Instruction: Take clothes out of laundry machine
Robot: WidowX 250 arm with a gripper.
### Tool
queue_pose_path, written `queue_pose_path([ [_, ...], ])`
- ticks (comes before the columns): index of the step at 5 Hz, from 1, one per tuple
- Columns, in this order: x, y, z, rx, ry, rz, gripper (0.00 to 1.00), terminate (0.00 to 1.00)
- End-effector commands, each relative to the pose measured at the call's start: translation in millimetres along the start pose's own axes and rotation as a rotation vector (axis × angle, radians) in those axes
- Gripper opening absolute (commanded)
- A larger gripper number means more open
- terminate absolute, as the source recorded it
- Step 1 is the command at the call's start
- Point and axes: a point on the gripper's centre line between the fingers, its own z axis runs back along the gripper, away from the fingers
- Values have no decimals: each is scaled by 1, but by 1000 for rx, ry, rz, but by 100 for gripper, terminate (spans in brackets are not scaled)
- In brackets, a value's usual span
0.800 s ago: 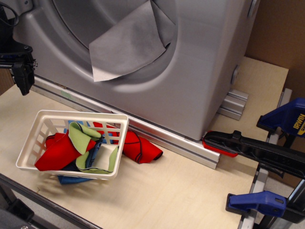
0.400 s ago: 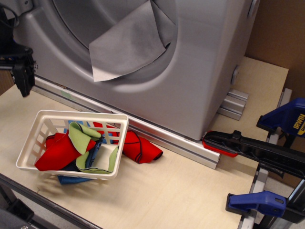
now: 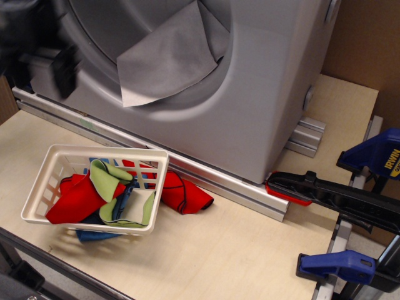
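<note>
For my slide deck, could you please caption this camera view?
Blurred gripper nears the grey cloth hanging from the laundry machine, above a white basket of coloured cloths.

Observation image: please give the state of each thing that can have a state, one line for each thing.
grey cloth: hanging out over the drum rim, not gripped.
laundry machine: front opening uncovered.
gripper: motion-blurred, jaws unreadable.
white basket: upright, holding coloured cloths.
red cloth: crumpled on table against basket.

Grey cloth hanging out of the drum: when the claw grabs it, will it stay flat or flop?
The grey cloth will probably flop: it drapes folded over the laundry machine opening's lip. It looks thin, likely light. Its lower corner hangs free, so it should slide out easily.
</note>
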Motion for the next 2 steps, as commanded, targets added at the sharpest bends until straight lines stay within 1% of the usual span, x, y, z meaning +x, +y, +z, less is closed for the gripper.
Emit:
queue_pose_path([
  [1, 34, -11, 21, -21, -253, -245, 100, 0],
  [2, 39, -15, 3, -29, -341, -399, 100, 0],
])
